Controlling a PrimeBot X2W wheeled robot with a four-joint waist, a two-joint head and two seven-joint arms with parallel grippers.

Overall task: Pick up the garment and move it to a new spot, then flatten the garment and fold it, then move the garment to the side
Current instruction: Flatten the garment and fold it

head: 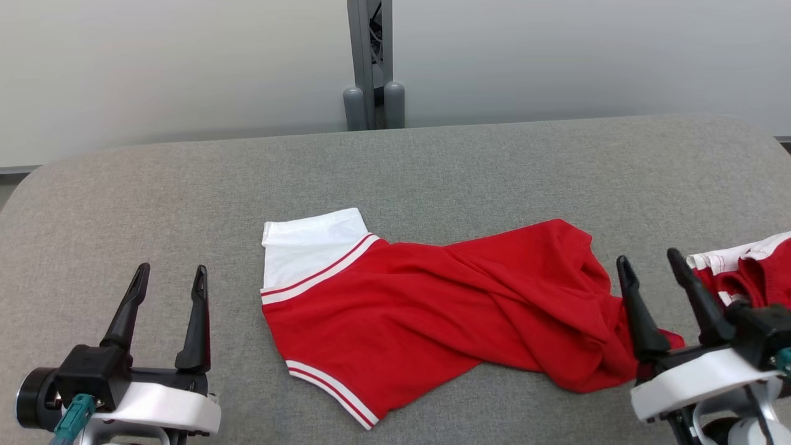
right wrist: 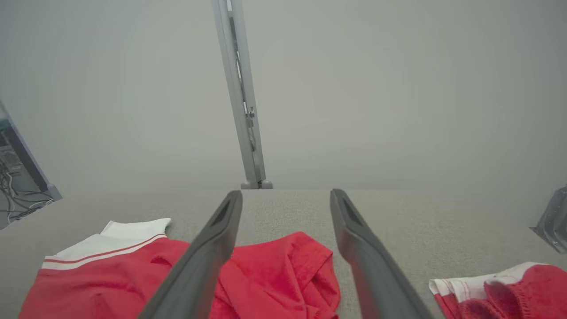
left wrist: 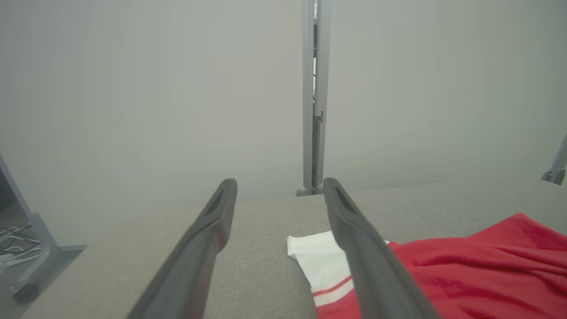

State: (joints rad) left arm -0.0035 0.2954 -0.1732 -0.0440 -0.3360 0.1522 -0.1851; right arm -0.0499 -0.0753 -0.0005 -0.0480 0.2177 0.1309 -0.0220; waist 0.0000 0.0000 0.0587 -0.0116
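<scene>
A red garment (head: pixel 432 309) with a white sleeve and red-and-white striped trim lies rumpled across the middle of the grey table (head: pixel 432 167). It also shows in the left wrist view (left wrist: pixel 465 274) and the right wrist view (right wrist: pixel 274 274). My left gripper (head: pixel 171 276) stands open at the lower left, apart from the cloth, with nothing between its fingers. My right gripper (head: pixel 650 259) is open at the lower right, just above the garment's bunched right end, holding nothing.
A second red and white piece of cloth (head: pixel 751 266) lies at the table's right edge, also in the right wrist view (right wrist: pixel 500 288). A grey post (head: pixel 371 68) stands behind the table's far edge against a pale wall.
</scene>
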